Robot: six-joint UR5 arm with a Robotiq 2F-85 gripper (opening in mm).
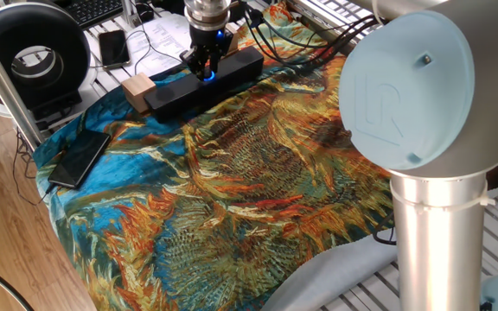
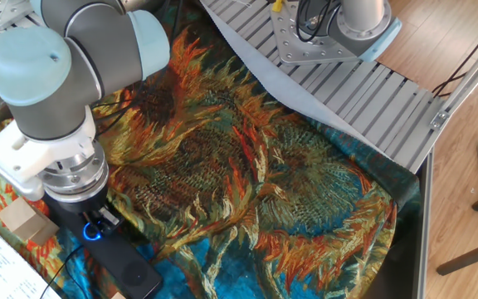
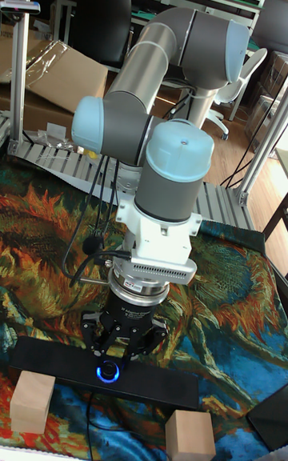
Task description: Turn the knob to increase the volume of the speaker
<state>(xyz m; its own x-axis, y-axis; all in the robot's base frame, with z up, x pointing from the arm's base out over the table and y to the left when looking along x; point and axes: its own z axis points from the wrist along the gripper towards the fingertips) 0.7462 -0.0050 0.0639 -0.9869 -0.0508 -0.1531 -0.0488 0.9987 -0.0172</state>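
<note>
The speaker (image 1: 175,91) is a long black bar with separate tan wooden blocks beside it, lying at the far edge of the sunflower cloth. Its knob (image 1: 207,75) glows blue on the top face. My gripper (image 1: 206,67) points straight down onto the knob, with its fingers closed around it. In the other fixed view the gripper (image 2: 92,226) hides most of the knob (image 2: 94,233), and the speaker (image 2: 127,267) runs toward the lower edge. The tall fixed view shows the gripper (image 3: 122,355) just over the knob (image 3: 108,370) on the speaker (image 3: 56,373).
A flat black smartphone (image 1: 79,159) lies on the cloth at the left. A big black ring-shaped device (image 1: 31,52), a second phone (image 1: 113,47) and papers sit behind the speaker. Cables (image 1: 318,43) trail at the back right. The arm's base (image 1: 435,216) stands at the near right.
</note>
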